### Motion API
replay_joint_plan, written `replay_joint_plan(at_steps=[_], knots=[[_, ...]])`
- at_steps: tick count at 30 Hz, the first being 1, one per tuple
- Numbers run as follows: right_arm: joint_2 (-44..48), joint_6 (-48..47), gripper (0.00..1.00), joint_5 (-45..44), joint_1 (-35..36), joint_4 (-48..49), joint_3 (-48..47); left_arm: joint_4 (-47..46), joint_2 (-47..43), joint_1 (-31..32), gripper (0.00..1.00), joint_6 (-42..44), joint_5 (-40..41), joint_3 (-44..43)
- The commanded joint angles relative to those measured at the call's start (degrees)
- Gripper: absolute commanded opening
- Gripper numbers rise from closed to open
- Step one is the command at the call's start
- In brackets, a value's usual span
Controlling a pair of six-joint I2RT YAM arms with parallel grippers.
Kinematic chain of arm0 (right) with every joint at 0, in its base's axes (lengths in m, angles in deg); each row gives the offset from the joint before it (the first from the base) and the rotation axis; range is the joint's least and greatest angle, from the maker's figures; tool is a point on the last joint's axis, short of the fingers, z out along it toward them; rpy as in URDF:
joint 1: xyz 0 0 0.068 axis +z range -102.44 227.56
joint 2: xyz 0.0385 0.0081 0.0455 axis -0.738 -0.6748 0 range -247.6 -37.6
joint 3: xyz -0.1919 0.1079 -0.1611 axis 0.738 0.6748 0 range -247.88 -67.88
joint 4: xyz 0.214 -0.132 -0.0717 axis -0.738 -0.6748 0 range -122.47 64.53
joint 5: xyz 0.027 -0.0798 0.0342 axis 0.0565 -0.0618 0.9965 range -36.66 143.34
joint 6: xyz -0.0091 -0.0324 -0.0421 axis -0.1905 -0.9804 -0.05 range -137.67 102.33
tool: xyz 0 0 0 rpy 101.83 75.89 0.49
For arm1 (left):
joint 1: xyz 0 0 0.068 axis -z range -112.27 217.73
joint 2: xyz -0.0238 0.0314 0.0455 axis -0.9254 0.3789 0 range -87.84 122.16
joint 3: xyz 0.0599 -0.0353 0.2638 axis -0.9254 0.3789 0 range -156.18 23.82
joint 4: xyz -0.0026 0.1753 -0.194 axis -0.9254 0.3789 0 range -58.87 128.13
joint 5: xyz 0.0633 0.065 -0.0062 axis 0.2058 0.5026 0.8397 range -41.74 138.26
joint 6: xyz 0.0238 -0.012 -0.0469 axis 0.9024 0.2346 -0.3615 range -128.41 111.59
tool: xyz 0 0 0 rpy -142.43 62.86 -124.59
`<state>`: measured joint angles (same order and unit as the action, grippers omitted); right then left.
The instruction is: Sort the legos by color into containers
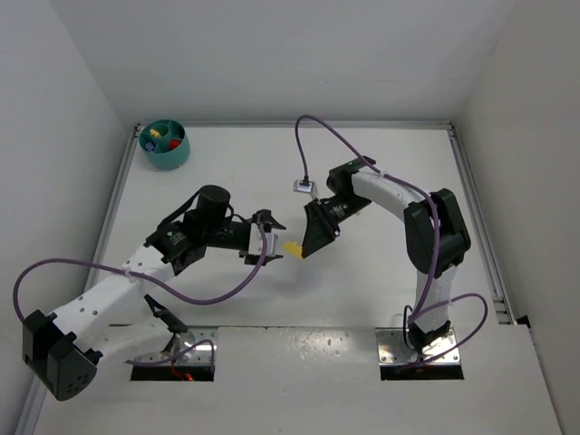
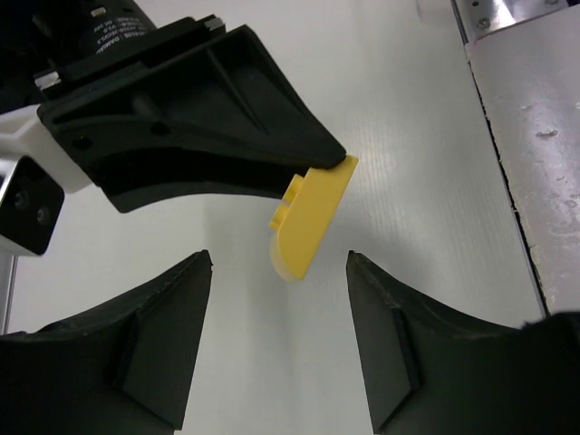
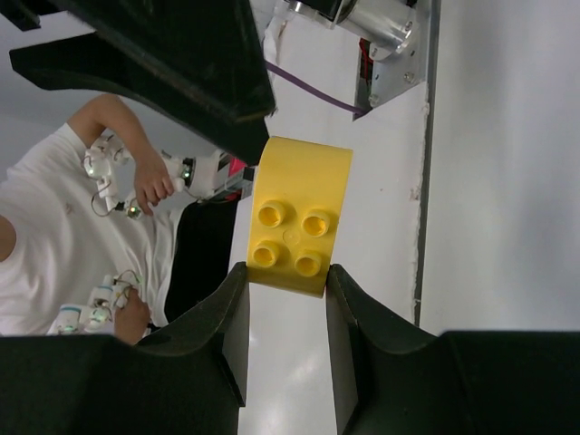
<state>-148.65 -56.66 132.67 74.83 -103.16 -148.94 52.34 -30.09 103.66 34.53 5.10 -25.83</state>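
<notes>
Right claw (image 3: 285,288) pinches yellow lego (image 3: 301,213), left claw (image 2: 279,263) spread; teal bowl (image 1: 172,161) holds colored bricks (image 1: 172,142).

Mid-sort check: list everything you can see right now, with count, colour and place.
Yellow lego: one, yellow, four studs showing, between the two grippers mid-table, held by the right one.
Bowl: one, teal, divided inside, far left corner of the table.
Legos in the bowl: yellow, red and purple bits; too small to count.
Table: one, white.
Person: one, white shirt, beyond the table, right wrist view only.
Cables: two, purple, one per arm.
Left gripper: black, open, facing the lego.
Right gripper: black, closed on the yellow lego.
</notes>
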Motion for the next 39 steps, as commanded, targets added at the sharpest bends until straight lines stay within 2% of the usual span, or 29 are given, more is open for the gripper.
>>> replay_joint_plan(at_steps=[1,11,18,23,27,39], knots=[[1.7,-0.6,0.0,2.3,0.6,-2.8,-1.2,-2.7,-0.5,2.3,0.67,-0.7,0.2,-0.2],[2.8,-0.6,0.0,2.3,1.1,-2.8,-1.2,-2.7,0.7,4.8,0.66,-0.1,1.9,-0.2],[1.6,0.7,0.0,2.3,1.1,-2.8,-1.8,-1.2,2.0,9.0,0.66,4.7,10.4,-0.7],[1.1,1.2,0.0,1.8,1.1,-2.8,-1.8,0.1,3.1,10.7,0.66,6.5,12.2,-1.8],[0.6,1.8,0.0,1.3,1.1,-2.8,-2.4,0.6,3.7,11.8,0.61,7.9,14.2,-2.9],[0.0,13.5,0.0,-1.9,1.1,5.4,-1.3,1.6,6.0,15.1,0.6,10.1,18.3,-5.7]])
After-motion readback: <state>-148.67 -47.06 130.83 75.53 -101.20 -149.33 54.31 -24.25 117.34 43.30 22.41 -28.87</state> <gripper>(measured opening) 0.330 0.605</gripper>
